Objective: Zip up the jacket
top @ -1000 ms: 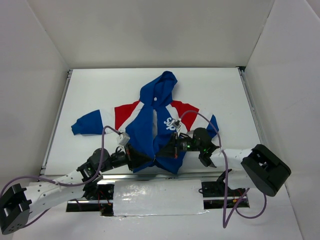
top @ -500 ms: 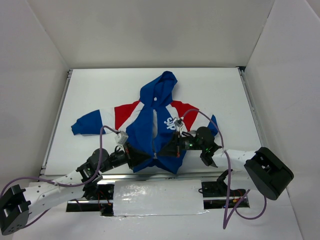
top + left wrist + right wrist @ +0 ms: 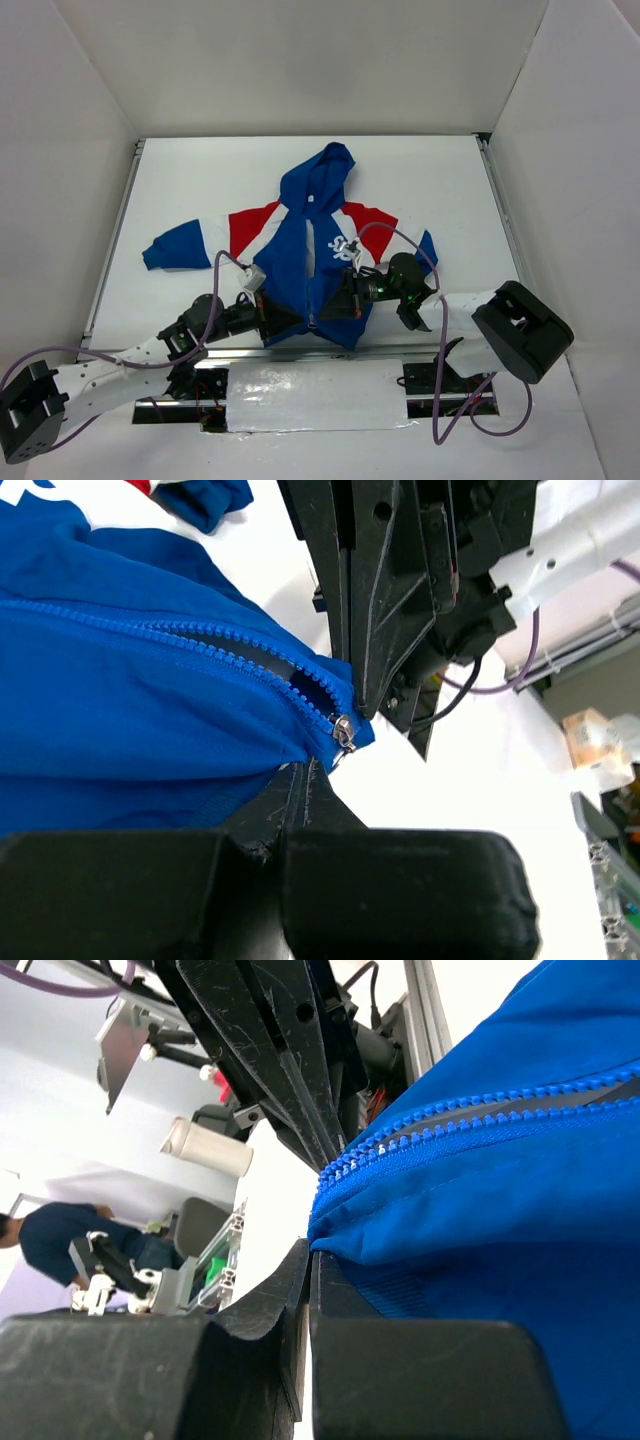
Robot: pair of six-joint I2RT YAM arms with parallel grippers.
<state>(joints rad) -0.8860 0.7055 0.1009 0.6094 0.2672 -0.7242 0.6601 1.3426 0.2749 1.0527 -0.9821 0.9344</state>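
The jacket (image 3: 315,250) lies flat and face up in the middle of the white tabletop (image 3: 420,180). Its hood (image 3: 320,175) points away from the arm bases and its sleeves are spread to either side. Both arms reach in low to the jacket's near hem (image 3: 330,338), one from each side of the front zipper (image 3: 200,640).

The left end effector (image 3: 288,320) sits at the hem just left of the zipper. Its fingers (image 3: 300,790) are pressed together, pinching the blue fabric just left of the zipper's lower end. The right end effector (image 3: 333,306) is at the hem just right of the zipper, its fingers (image 3: 308,1260) likewise clamped narrow on a fold of blue cloth.

The two tips face each other, close across the zipper. The silver slider (image 3: 343,732) sits at the very bottom of the jacket, right by the hem. Just above it, the two rows of teeth lie slightly apart.
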